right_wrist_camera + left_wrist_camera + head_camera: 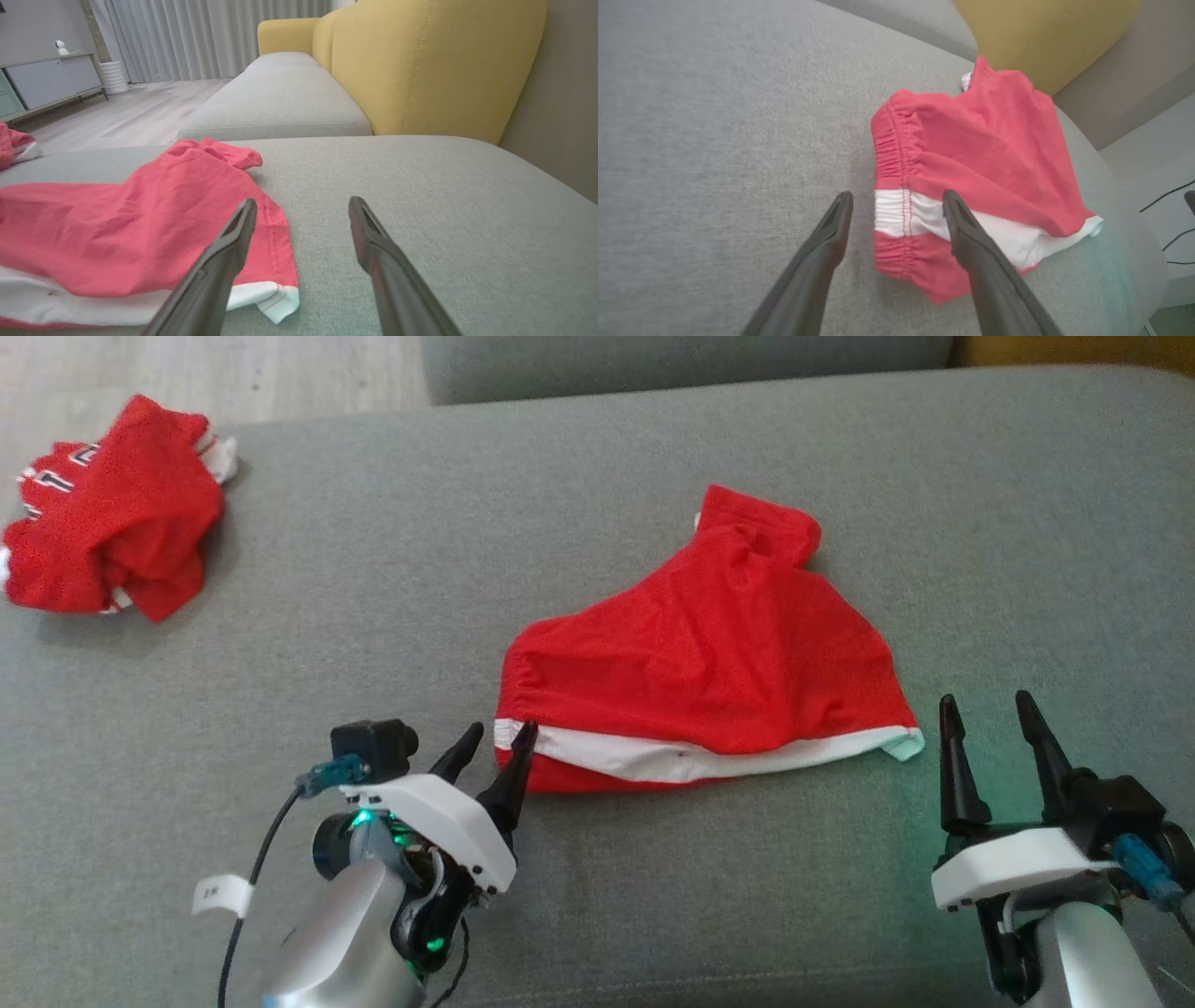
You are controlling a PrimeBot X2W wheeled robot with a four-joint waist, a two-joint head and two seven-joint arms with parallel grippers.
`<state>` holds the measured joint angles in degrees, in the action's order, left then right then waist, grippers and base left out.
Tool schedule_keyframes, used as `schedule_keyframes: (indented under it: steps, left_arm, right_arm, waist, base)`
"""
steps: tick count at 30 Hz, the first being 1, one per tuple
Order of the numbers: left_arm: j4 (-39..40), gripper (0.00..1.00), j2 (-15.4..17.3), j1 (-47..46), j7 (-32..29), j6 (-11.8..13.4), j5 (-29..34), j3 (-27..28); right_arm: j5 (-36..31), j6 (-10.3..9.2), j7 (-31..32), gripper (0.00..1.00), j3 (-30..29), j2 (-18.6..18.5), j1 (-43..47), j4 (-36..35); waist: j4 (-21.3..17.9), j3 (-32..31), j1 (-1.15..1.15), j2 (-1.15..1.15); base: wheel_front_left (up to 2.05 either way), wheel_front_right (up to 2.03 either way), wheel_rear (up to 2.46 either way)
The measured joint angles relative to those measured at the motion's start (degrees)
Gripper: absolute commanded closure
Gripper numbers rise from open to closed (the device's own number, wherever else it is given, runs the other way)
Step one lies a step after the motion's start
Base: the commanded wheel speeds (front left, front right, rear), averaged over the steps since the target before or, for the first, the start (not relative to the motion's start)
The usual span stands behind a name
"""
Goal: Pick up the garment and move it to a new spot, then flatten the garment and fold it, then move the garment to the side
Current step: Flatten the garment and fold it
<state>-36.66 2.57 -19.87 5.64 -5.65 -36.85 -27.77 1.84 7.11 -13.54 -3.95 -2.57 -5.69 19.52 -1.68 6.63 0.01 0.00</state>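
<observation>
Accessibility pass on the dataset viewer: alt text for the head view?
A red garment with a white band lies rumpled mid-cushion on a grey sofa. The open left gripper is poised at its near left corner, the open right gripper just off its right corner. A second crumpled red garment lies far left.

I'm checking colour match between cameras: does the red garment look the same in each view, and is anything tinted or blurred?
Head view: garment deep saturated red; a green tint falls on the cushion beside the right pincer. Left wrist view: garment paler, pinkish; the fingers are soft-edged. Right wrist view: same washed pink, fingers also blurred.
</observation>
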Motion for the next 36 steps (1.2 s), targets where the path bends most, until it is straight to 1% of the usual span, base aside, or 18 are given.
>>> schedule_keyframes:
  steps: [7,10,15,22,25,27,28,29,32,33,36]
  left_arm:
    - [-2.5,0.0,-0.11,-1.67,-0.52,-0.7,-1.97,-1.08]
    - [-1.74,0.0,-0.05,-1.64,-0.55,-1.0,-2.38,-1.93]
    - [0.97,0.0,0.24,-1.38,-3.36,-1.42,-4.32,-4.38]
    - [3.04,0.0,0.92,-1.35,-2.88,-1.42,-4.72,-4.58]
    - [3.38,0.06,1.2,-1.34,-2.52,-1.41,-4.97,-4.52]
    - [3.79,0.07,1.33,-1.29,-2.43,-1.38,-5.17,-4.35]
    - [3.92,0.1,1.37,-1.23,-2.41,-1.38,-5.23,-4.25]
    - [4.01,0.15,1.38,-1.14,-2.03,-1.37,-5.27,-4.11]
    - [4.12,0.35,1.43,-0.67,-1.74,-1.29,-5.36,-3.75]
    - [4.12,0.48,1.43,-0.52,-1.43,-1.11,-5.67,-3.66]
    - [4.13,0.62,1.42,-0.26,-0.92,-0.82,-6.11,-3.53]
  right_arm:
    - [-0.42,0.0,-0.01,0.0,-0.99,0.0,-0.02,-0.04]
    - [-0.42,0.0,-0.07,0.0,-1.56,0.0,-0.03,-0.05]
    - [-0.42,0.0,-0.08,0.0,-1.8,0.0,-0.14,0.02]
    - [-0.43,0.0,-0.13,0.0,-1.98,0.0,-1.04,0.14]
    - [-0.66,0.0,-0.14,0.0,-2.34,0.0,-1.03,0.58]
    - [-0.92,0.0,-0.14,0.0,-2.5,0.0,-1.03,0.85]
    - [-1.01,0.0,-0.14,0.0,-2.63,0.0,-1.03,1.01]
    - [-1.2,0.0,-0.14,0.0,-2.82,0.0,-1.03,1.26]
    - [-1.44,0.0,-0.14,0.0,-3.37,0.0,-1.03,2.19]
    - [-1.56,0.0,-0.14,0.0,-3.48,0.0,-1.03,2.52]
    - [-2.41,0.0,-0.14,0.0,-3.85,0.0,-1.03,3.47]
  waist:
    - [-0.89,1.59,0.0,0.0]
    - [-0.55,1.53,-0.01,0.0]
    - [-0.07,1.51,-0.01,0.0]
    - [-0.23,1.61,-0.01,0.0]
    - [-0.36,1.69,-0.01,0.0]
    - [-0.41,1.75,-0.02,0.0]
    - [-0.41,1.78,-0.02,0.0]
    - [-0.4,1.83,-0.01,0.0]
    - [-0.43,1.96,-0.01,0.0]
    - [-0.46,1.98,-0.01,0.0]
    - [-0.59,1.99,-0.01,0.0]
  base:
    - [0.0,0.0,0.0]
    - [0.0,0.0,0.0]
    - [0.0,0.0,0.0]
    - [0.0,0.0,0.0]
    - [0.0,0.0,0.0]
    - [0.0,0.0,0.0]
    - [0.0,0.0,0.0]
    - [0.0,0.0,0.0]
    - [0.0,0.0,0.0]
    - [0.0,0.0,0.0]
    - [0.0,0.0,0.0]
